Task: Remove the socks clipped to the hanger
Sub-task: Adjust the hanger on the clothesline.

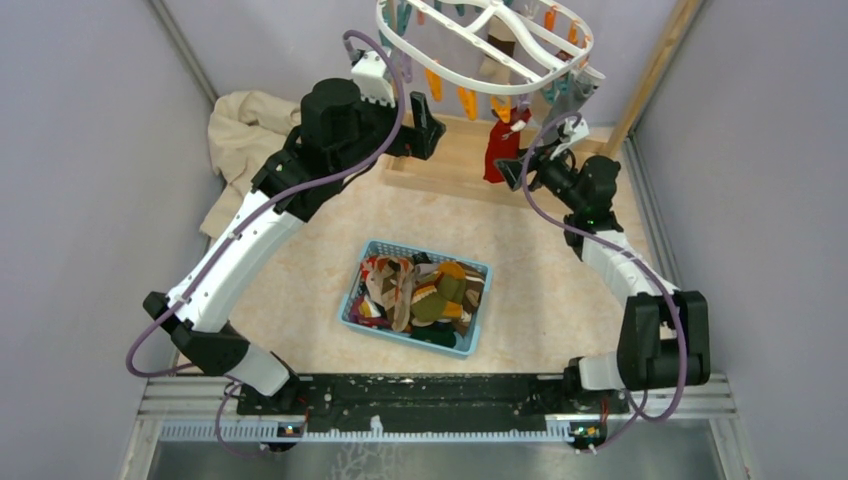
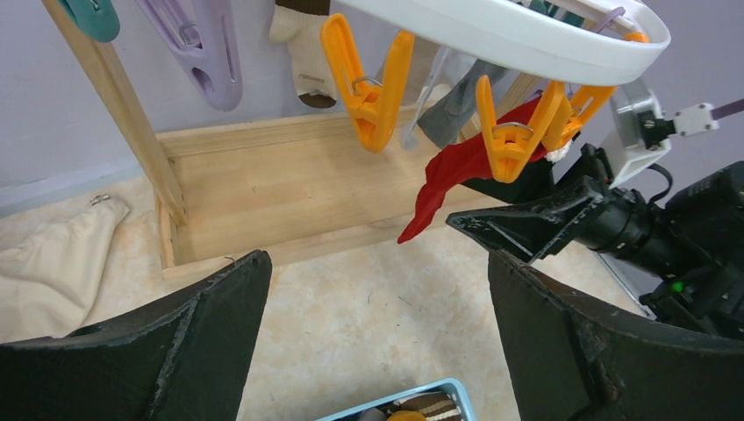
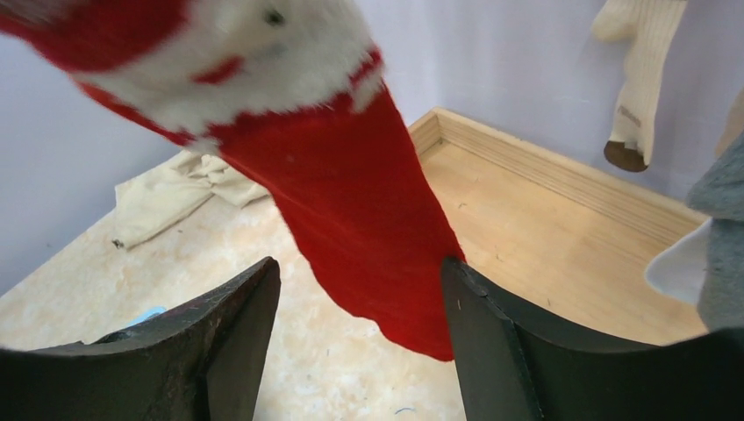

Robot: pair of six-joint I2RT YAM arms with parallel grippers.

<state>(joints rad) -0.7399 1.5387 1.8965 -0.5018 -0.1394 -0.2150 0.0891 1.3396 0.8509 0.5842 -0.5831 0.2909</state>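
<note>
Right gripper (image 3: 358,263) is up at the table's far edge, fingers parted either side of the red sock (image 3: 351,219), not pinching it. The sock hangs clipped under the white hanger (image 1: 470,85). Left gripper (image 2: 375,263) is spread wide and empty, just beside. Loose socks (image 1: 420,295) fill the blue basket (image 1: 353,283) mid-table

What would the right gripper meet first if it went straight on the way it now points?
Most likely the red sock, hanging between the open fingers of the right gripper; depth is unclear.
</note>
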